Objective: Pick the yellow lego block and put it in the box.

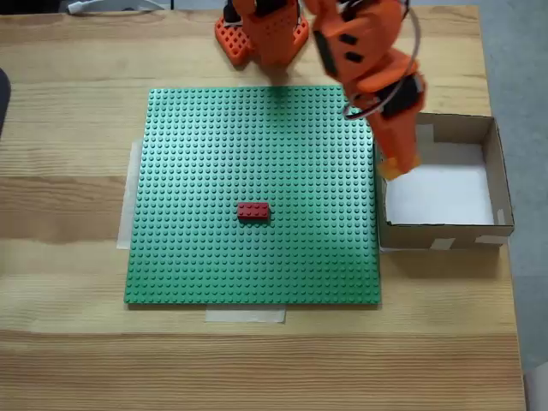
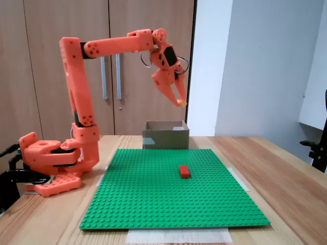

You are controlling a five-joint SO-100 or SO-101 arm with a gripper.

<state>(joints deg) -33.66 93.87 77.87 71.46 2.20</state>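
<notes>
Your orange plastic gripper [image 2: 180, 101] hangs high above the box [image 2: 165, 135], fingers pinching the yellow block [image 2: 181, 103]; seen from above, the block [image 1: 391, 170] sits over the box's [image 1: 503, 193] left wall. Box: square brown cardboard, white floor, pale tape. Red brick [image 1: 253, 211], studded, rectangular, rests mid green studded baseplate [image 1: 197, 257] on woodgrain desk [image 1: 68, 188].

Place: looks to me like an office or small lab room.
Evidence: I see wooden cupboard doors [image 2: 107, 66] with metal handles, plain white walls [image 2: 255, 66], a pale wood table [image 2: 286, 168], an office chair's edge [image 2: 318, 148].
</notes>
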